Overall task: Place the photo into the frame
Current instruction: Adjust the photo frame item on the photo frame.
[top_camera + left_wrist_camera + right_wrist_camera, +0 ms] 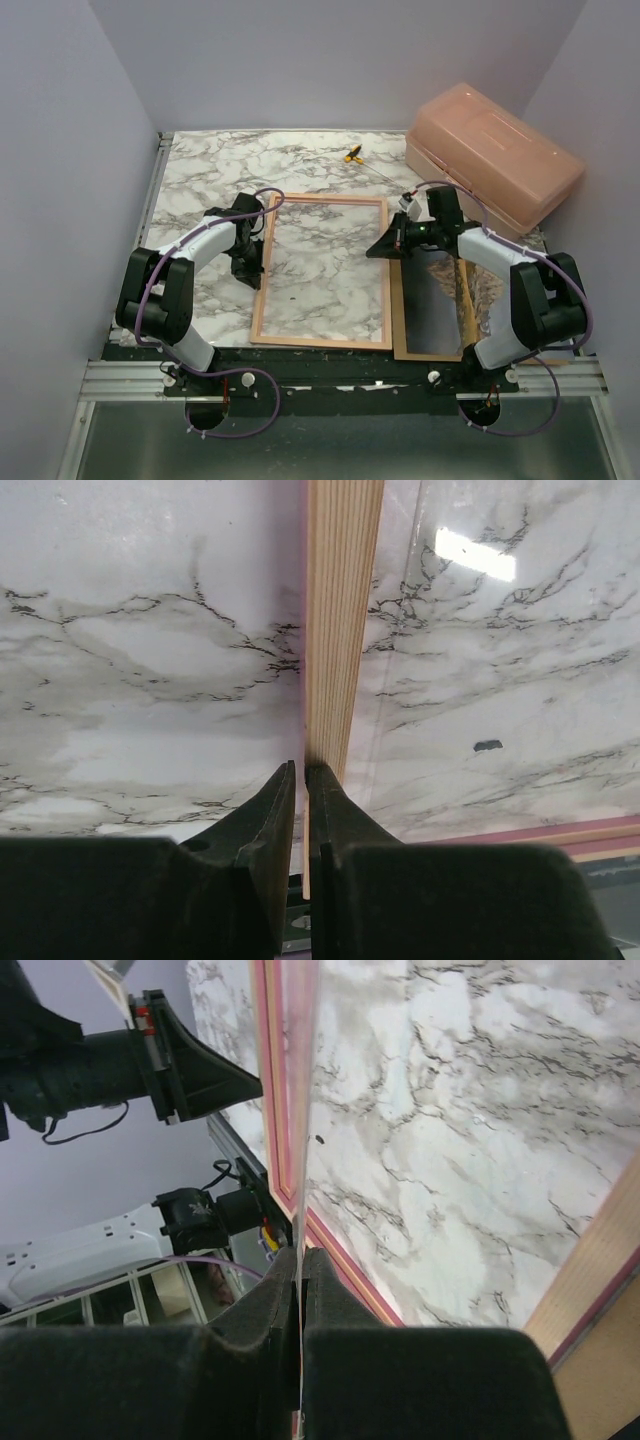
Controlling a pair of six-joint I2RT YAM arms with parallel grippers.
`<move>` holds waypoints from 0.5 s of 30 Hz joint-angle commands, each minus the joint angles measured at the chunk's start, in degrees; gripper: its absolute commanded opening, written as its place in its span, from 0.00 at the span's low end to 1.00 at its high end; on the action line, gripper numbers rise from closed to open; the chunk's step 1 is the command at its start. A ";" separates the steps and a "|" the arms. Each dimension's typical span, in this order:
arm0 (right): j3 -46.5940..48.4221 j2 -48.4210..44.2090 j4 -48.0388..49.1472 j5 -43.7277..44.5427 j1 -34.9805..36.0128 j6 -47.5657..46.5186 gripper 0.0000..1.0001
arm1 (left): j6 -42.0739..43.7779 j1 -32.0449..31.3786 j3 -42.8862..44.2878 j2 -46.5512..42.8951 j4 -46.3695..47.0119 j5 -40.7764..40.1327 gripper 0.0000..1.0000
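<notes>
The frame (320, 343) lies flat mid-table, wood-coloured back up, with marble showing through its opening. My left gripper (250, 270) is at its left rail. In the left wrist view the jaws (303, 770) are pinched on that wooden rail (343, 610). My right gripper (385, 245) is at the frame's right rail. In the right wrist view it (300, 1253) is shut on a thin clear pane (300, 1110) seen edge-on beside the pink rail (272, 1110). I cannot pick out the photo for sure. A dark brown-edged rectangle (432, 310) lies right of the frame, partly under my right arm.
A salmon plastic box (495, 165) stands at the back right. A small yellow-and-black tool (353, 155) lies at the back of the marble table (200, 180). Purple-grey walls close in the left, right and back.
</notes>
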 commanded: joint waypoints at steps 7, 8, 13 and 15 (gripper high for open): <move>1.30 -1.08 7.90 -0.95 2.14 5.10 0.00 | -0.02 -0.78 -1.67 2.68 1.21 -1.46 0.13; 1.20 -1.14 8.73 -0.80 2.57 5.55 0.00 | -0.02 -0.78 -1.67 2.68 1.23 -1.46 0.13; 0.36 -2.71 13.63 -0.38 4.20 8.73 0.01 | -0.02 -0.79 -1.67 2.61 1.23 -1.42 0.13; -0.02 -3.48 14.95 -0.06 4.44 9.22 0.00 | -0.02 -0.79 -1.67 2.71 1.23 -1.46 0.13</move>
